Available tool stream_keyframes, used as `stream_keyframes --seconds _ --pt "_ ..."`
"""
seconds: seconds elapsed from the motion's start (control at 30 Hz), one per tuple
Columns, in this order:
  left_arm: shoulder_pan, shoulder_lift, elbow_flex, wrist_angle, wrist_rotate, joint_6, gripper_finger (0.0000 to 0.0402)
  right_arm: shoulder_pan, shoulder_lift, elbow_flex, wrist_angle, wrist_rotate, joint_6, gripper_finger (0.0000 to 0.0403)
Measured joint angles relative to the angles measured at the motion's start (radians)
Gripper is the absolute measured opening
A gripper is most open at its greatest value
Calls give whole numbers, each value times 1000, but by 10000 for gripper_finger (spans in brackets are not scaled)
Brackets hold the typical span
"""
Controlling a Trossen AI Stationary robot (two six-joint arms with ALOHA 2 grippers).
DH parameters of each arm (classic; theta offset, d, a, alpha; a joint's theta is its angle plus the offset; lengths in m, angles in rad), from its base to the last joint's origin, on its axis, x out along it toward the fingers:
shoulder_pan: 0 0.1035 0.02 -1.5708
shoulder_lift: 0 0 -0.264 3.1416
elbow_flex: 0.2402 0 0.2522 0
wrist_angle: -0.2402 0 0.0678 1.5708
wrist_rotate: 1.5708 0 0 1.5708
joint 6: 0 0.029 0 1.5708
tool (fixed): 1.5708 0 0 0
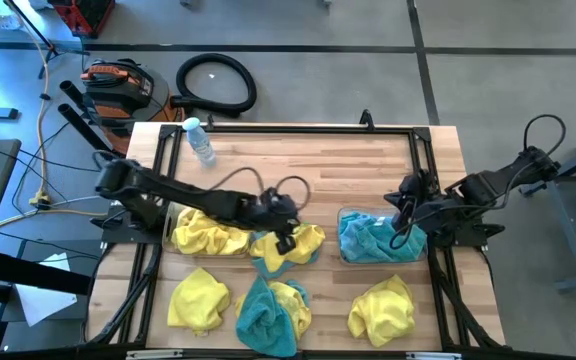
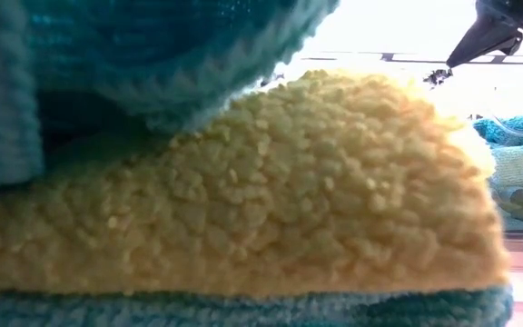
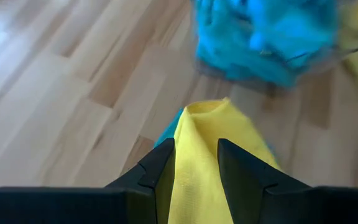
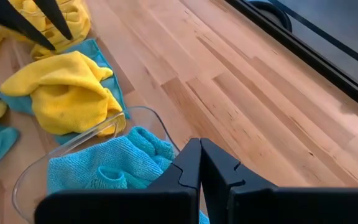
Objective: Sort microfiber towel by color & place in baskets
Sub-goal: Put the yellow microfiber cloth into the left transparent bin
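Two hands: your left hand [image 3: 194, 163] part open over soft, light yellow fuzzy microfiber towel [image 3: 197, 149] beside teal-filled clear plastic basket [image 1: 346, 215]; pinch raised fold. Right hand [image 4: 201, 163] together over basket.

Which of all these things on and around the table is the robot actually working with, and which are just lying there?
Part of the job:
- yellow towels
- teal towels
- right basket, holding teal towels
- left basket, holding yellow towels
- left gripper, part open over a yellow towel
- right gripper, above the right basket

Just lying about:
- water bottle
- black hose on the floor
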Motion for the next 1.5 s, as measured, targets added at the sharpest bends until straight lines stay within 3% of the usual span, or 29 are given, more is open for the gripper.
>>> stream_keyframes --seconds 0.23,0.47,0.57,0.63,0.7,0.87,1.17,1.5 --pt "20 211 140 -60 43 0 110 0 7 0 1 1 8 0" --pt "33 326 172 -104 96 0 107 0 29 0 5 17 8 0" --pt "36 334 173 -191 78 -34 77 0 40 0 12 19 8 0" --pt "35 325 172 -233 44 -45 35 0 45 0 13 20 8 0" --pt "27 303 172 -241 22 -30 10 0 48 0 13 20 8 0" --pt "-2 186 172 -248 -18 12 3 0 53 0 13 44 8 0" --pt "-103 -122 172 -360 -225 42 1 0 54 0 12 49 8 0" --pt "-275 -394 172 -699 -477 -168 0 0 54 0 10 50 0 0"
